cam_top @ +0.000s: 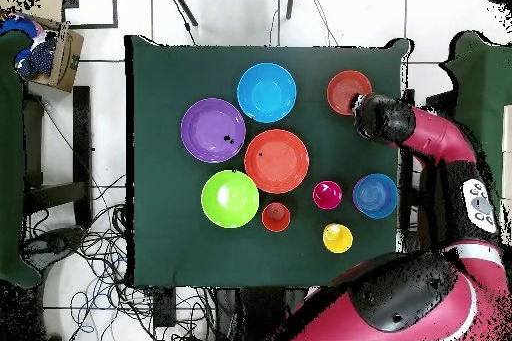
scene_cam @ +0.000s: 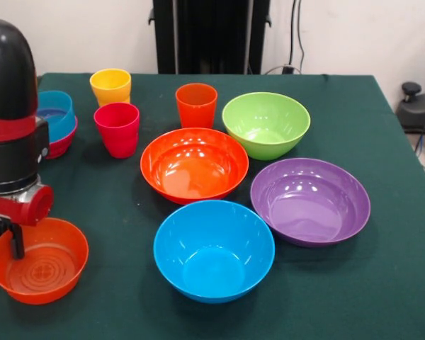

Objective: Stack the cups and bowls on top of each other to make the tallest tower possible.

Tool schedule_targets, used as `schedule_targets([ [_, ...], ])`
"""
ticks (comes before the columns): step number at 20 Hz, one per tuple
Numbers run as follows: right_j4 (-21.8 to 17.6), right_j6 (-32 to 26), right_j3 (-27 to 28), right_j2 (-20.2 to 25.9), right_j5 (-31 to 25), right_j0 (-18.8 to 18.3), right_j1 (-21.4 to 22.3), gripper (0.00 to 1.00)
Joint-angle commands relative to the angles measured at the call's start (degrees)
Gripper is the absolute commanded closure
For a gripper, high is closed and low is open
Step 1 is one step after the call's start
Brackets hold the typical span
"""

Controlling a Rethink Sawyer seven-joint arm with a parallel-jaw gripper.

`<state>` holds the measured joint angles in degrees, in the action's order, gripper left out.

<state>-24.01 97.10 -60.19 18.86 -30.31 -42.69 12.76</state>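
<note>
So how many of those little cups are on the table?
3, grouped at the table's far side in the front view: a yellow cup at the back, a red-pink cup just in front of it, an orange cup beside the lime green bowl. None looks hidden.

A robotics lab: a green-covered table [cam_top: 160, 157] stands on a white tiled floor [cam_top: 110, 107], loose cables [cam_top: 95, 252] tangled beside one edge and a cardboard box [cam_top: 50, 52] sitting off one corner.
</note>
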Motion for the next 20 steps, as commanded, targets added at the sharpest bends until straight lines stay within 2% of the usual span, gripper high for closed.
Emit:
schedule_targets([
  [1,-2.99,-10.55,-6.50,3.85,-2.27,-0.53,3.17,1.00],
  [12,2.01,-10.95,-17.23,7.95,-9.13,-4.55,15.61,1.00],
  [20,3.90,-10.79,-20.89,10.60,-13.55,-6.69,20.22,1.00],
])
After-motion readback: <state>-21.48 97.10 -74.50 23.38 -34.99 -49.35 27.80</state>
